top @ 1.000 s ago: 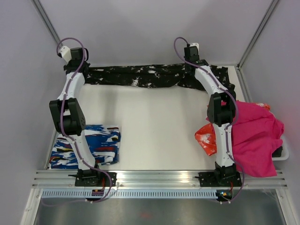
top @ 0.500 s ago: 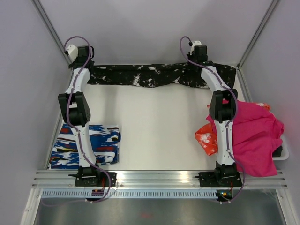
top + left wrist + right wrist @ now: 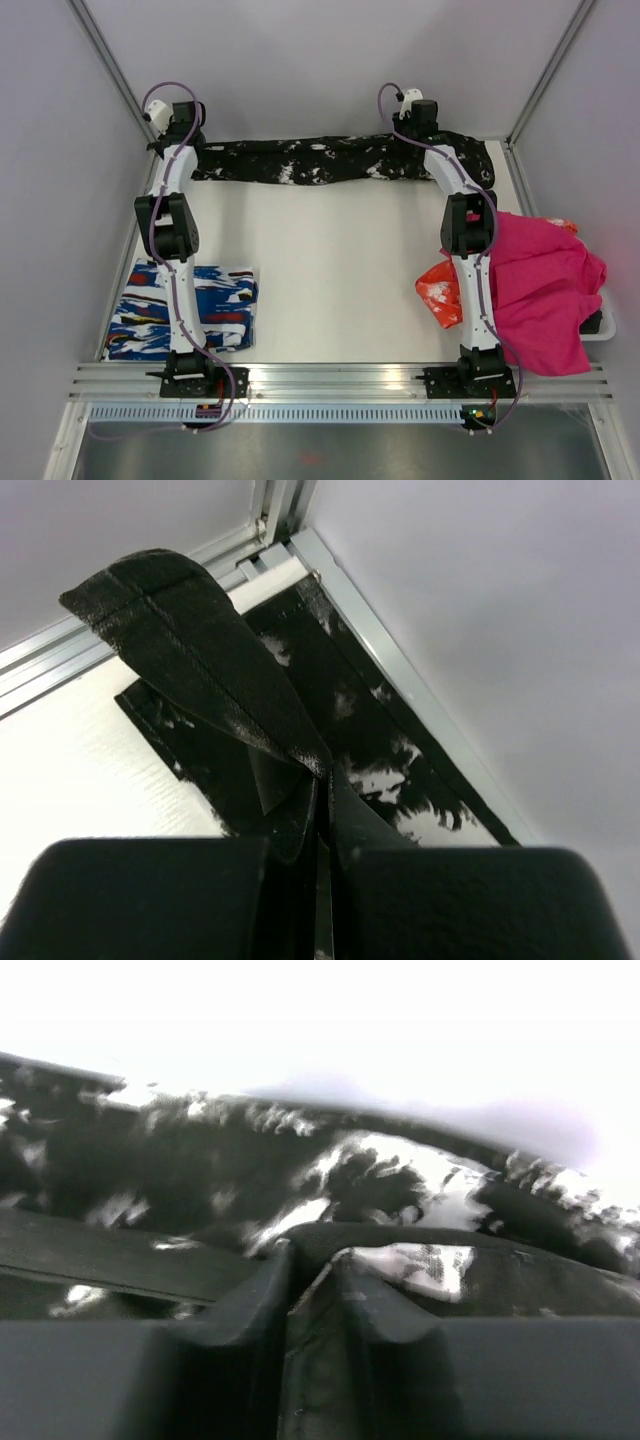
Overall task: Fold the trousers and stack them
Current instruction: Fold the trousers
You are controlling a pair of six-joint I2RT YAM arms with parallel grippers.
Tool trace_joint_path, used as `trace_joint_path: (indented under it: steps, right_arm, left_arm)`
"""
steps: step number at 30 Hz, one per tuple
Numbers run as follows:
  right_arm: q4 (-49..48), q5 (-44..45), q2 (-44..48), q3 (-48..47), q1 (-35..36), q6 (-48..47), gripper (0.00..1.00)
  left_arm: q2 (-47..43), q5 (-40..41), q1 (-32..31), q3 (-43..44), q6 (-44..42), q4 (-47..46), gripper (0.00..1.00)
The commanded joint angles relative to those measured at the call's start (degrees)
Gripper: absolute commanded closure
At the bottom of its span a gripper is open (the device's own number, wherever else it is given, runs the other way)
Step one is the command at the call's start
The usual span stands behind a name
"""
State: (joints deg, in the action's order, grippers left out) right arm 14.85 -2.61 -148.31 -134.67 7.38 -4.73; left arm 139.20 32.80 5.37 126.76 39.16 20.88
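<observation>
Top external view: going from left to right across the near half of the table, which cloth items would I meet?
Folded blue-white-red streaked garment → orange-red cloth with white specks → magenta cloth.

trousers [image 3: 330,160] along far edge, folded garment [image 3: 190,305] near left

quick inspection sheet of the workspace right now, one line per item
surface: white table, no stains seen
job's things: trousers stretched along the far edge, not yet folded
clutter: blue-white-red folded garment near left; magenta cloth and orange-white item at right
grippers: left gripper shut on the trousers' left end; right gripper well in from their right end, grip unclear
cables: purple cable along each arm, no snag seen
surroundings: pale walls, aluminium rail at near edge
</observation>
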Motion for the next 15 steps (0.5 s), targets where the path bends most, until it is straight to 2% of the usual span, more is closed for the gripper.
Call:
trace_joint_path:
  steps: [1, 3, 4, 7, 10, 15]
  right_arm:
    - [-6.4, 4.3, -1.5, -5.3, -3.2, 0.4, 0.64]
    - [-7.9, 3.2, -1.2, -5.8, -3.2, 3.8, 0.45]
    - [-8.2, 3.1, -0.9, -6.0, -3.2, 4.5, 0.29]
    - [-8.6, 4.2, 1.4, -5.3, -3.3, 6.4, 0.11]
    - [-7.3, 6.3, 4.5, -2.9, -4.0, 7.5, 0.09]
    - [1.1, 13.1, 10.1, 3.7, -5.7, 11.2, 0.09]
  left_arm:
    - [1.7, 8.8, 3.1, 4.9, 1.4, -3.3, 0.98]
    - [2.5, 8.3, 3.1, 5.1, 2.6, -3.6, 0.98]
    - [2.7, 8.0, 3.0, 5.1, 2.8, -4.0, 0.98]
    - [3.4, 7.2, 3.0, 5.3, 3.2, -5.8, 0.98]
    - [4.2, 6.6, 3.0, 5.5, 2.9, -8.6, 0.98]
    - [5.9, 4.2, 3.1, 6.3, 3.7, -13.5, 0.98]
